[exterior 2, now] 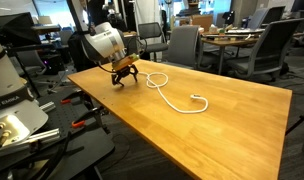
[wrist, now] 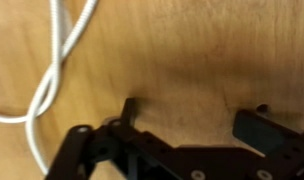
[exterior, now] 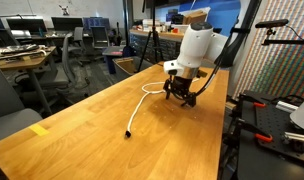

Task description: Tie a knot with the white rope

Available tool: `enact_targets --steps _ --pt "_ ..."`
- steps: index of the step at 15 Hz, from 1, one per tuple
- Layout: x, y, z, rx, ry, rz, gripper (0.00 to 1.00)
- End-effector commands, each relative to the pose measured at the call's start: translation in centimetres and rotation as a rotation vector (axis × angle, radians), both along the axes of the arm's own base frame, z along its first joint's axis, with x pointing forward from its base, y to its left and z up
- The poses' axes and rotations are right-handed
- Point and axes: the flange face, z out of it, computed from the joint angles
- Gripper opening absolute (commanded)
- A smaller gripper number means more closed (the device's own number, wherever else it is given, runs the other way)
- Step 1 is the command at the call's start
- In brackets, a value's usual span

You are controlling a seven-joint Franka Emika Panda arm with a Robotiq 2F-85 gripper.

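Pale wood makes up the counter [exterior: 82,125], with a yellow tape scrap [exterior: 39,129] at its near edge in an exterior view. The white rope [exterior: 140,105] lies loose on the wood. Its dark tip [exterior: 128,132] is nearest, and from there the cord runs toward 1 o'clock into a loop [exterior: 152,88] just beside the jaws, at their 9 o'clock. The jaws stand spread wide, down near the counter, holding nothing. In the wrist view bare wood shows between the fingers [wrist: 127,108], and the rope's strands cross at 10 o'clock. Beyond, the white arm [exterior: 197,45] rises, and office chairs [exterior: 77,50] stand farther back.
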Motion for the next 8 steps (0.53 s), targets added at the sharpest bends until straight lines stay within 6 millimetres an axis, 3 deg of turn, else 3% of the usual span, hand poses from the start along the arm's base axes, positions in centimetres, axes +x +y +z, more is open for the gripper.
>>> enact_targets --steps 1,5,8 --pt "0.3 0.3 -0.6 -0.017 0.019 0.006 1.00" --pt "0.6 0.3 0.4 -0.035 0.018 0.012 1.00" --pt "0.9 0.9 2.8 -0.032 -0.001 0.056 1.00"
